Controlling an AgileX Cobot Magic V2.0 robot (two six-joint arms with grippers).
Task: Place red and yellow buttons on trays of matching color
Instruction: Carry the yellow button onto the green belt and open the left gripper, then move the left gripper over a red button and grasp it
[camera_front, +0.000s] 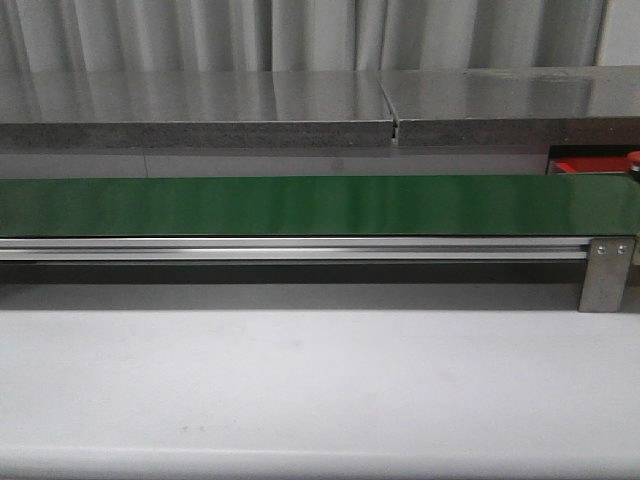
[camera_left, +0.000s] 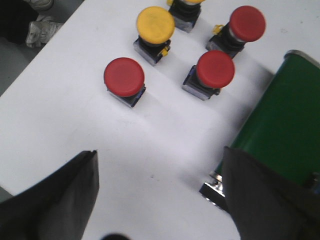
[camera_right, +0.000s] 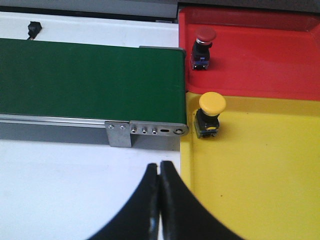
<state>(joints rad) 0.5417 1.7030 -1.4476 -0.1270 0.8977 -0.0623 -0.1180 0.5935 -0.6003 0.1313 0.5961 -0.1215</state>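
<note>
Only the fingers show from either arm. The left tool (camera_left: 159, 200) has two broad, matte black fingers (camera_left: 55, 200), wedge-shaped with smooth flat faces. The right tool (camera_right: 160, 200) has two matte black fingers (camera_right: 137, 212), straight and wedge-shaped, tapering to narrow tips.

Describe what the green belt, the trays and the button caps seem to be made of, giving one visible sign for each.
Green belt: probably rubbery or PVC sheet, smooth, with a soft sheen in the front view. Red tray and yellow tray: likely moulded plastic, judging by uniform colour, rounded raised rims and a slight gloss. Red button cap and yellow button cap: seemingly matte plastic, evenly coloured domes on dark housings.
</note>
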